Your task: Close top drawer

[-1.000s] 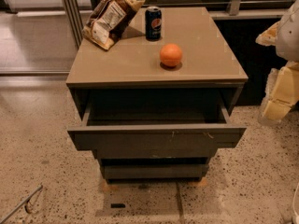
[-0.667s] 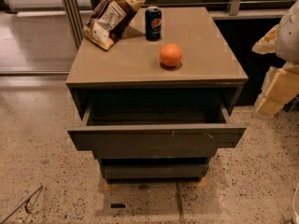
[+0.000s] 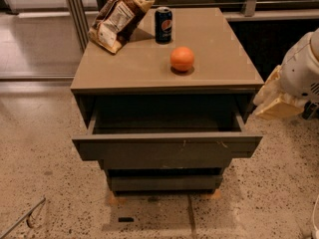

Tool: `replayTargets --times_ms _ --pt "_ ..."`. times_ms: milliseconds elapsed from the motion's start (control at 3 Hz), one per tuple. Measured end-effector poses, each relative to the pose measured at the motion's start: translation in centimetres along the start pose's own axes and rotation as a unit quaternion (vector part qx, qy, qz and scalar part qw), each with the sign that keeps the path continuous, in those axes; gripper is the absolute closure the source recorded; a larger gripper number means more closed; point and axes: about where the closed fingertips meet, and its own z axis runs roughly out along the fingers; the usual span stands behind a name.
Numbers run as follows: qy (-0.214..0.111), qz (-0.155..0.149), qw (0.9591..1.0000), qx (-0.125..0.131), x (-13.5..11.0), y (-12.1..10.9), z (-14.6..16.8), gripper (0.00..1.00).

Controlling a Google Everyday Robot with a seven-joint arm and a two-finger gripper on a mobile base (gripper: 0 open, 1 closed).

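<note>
The top drawer (image 3: 167, 148) of the taupe-grey cabinet is pulled out toward me, and its inside looks dark and empty. Its flat front has small pale chips near the upper edge. Two narrower drawer fronts (image 3: 164, 182) sit below it, further back. My gripper (image 3: 273, 103), cream-coloured on a white arm (image 3: 304, 68), hangs at the right of the cabinet. It is level with the open drawer's right side and a little apart from it.
On the cabinet top (image 3: 124, 68) stand a chip bag (image 3: 118, 17), a dark soda can (image 3: 163, 25) and an orange (image 3: 182, 59). Speckled floor surrounds the cabinet. A metal post (image 3: 75, 9) stands at the back left and a dark shelf unit at the back right.
My gripper and arm have moved left, closer to the cabinet's right side. The drawer and the things on top have not moved.
</note>
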Motion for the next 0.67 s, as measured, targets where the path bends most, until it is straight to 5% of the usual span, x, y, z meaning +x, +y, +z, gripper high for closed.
replayTargets --times_ms 333,667 --pt "-0.012 -0.004 0.9999 0.003 1.4 0.5 5.9 0.89" --pt "-0.031 -0.01 0.9995 -0.003 1.8 0.3 12.7 1.0"
